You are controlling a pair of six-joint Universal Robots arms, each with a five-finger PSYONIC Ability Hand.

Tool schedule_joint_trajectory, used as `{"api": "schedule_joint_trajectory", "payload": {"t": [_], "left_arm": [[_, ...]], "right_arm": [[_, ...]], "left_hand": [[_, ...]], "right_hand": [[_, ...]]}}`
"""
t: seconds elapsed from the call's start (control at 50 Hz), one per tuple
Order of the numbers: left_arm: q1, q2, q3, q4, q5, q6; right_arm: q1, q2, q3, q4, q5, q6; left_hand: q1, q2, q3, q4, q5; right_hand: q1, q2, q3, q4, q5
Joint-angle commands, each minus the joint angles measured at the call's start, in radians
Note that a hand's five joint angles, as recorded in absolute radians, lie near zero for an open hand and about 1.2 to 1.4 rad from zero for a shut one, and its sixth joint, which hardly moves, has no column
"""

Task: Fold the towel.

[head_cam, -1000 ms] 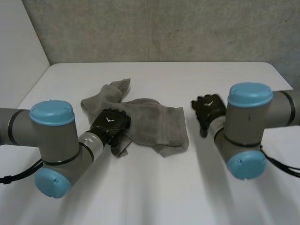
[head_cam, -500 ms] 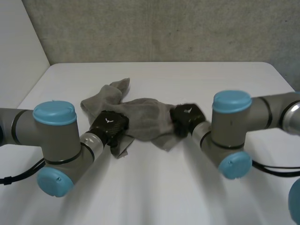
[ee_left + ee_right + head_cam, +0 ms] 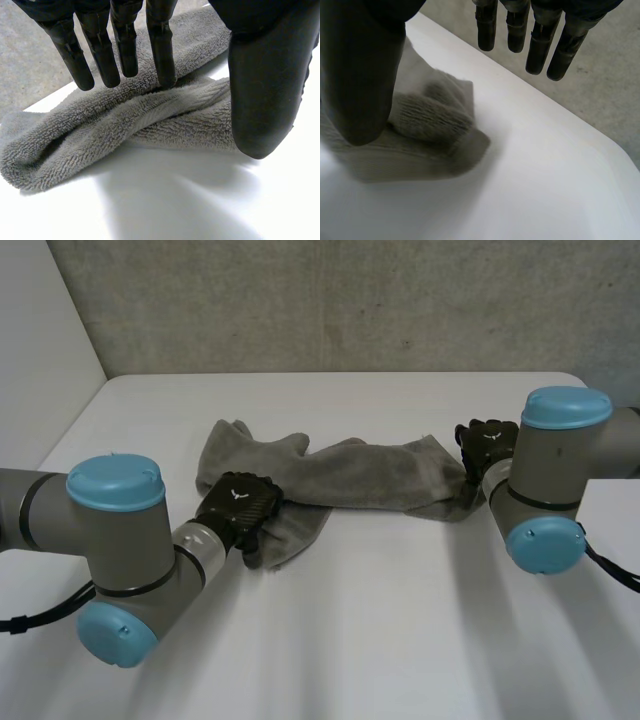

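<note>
A grey towel [image 3: 360, 475] lies bunched and drawn out lengthwise across the middle of the white table [image 3: 400, 630]. My left hand [image 3: 238, 508] rests on its near left part, where a flap hangs toward me. In the left wrist view the straight fingers [image 3: 162, 55] touch the rumpled towel [image 3: 150, 120], with the thumb apart beside it. My right hand [image 3: 487, 443] is at the towel's right end. In the right wrist view its thumb [image 3: 360, 75] stands next to the towel's corner [image 3: 430, 125], and the fingers are straight and off the cloth.
A grey wall [image 3: 350, 300] rises behind the table's far edge. Bare tabletop stretches in front of the towel. The table's right far corner [image 3: 615, 150] lies beyond my right hand's fingertips.
My right hand reached in to the towel's right part, dragged it out to the right and opened. The towel now lies longer. My left hand stayed on the left part.
</note>
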Motion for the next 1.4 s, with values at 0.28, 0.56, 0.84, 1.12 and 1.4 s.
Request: {"api": "schedule_joint_trajectory", "payload": {"t": [0.28,0.56,0.84,1.12,1.4], "left_arm": [[-0.028,-0.112,0.115,-0.006,0.008,-0.010],[-0.049,-0.043,0.149,-0.019,0.014,-0.065],[0.029,0.280,0.175,-0.019,0.037,-0.191],[0.224,0.373,0.135,-0.028,0.140,-0.370],[0.242,0.371,0.097,-0.029,0.143,-0.384]], "right_arm": [[0.016,-0.224,0.330,-0.057,-0.173,0.003],[0.001,-0.200,0.333,-0.053,-0.187,-0.028],[0.007,-0.186,0.306,-0.017,-0.260,-0.029],[0.030,-0.116,0.281,-0.035,-0.257,0.009],[0.146,0.050,0.108,-0.041,-0.247,0.044]], "left_hand": [[0.012,0.003,-0.001,-0.003,0.022],[0.975,0.965,0.961,0.960,0.985],[0.975,0.965,0.961,0.960,0.985],[0.975,0.965,0.961,0.960,0.985],[0.975,0.965,0.961,0.960,0.985]], "right_hand": [[-0.056,-0.055,-0.065,-0.063,-0.029],[0.220,0.221,0.210,0.212,0.246],[0.388,0.389,0.378,0.380,0.414],[0.229,0.230,0.220,0.221,0.256],[0.118,0.119,0.108,0.110,0.144]]}}
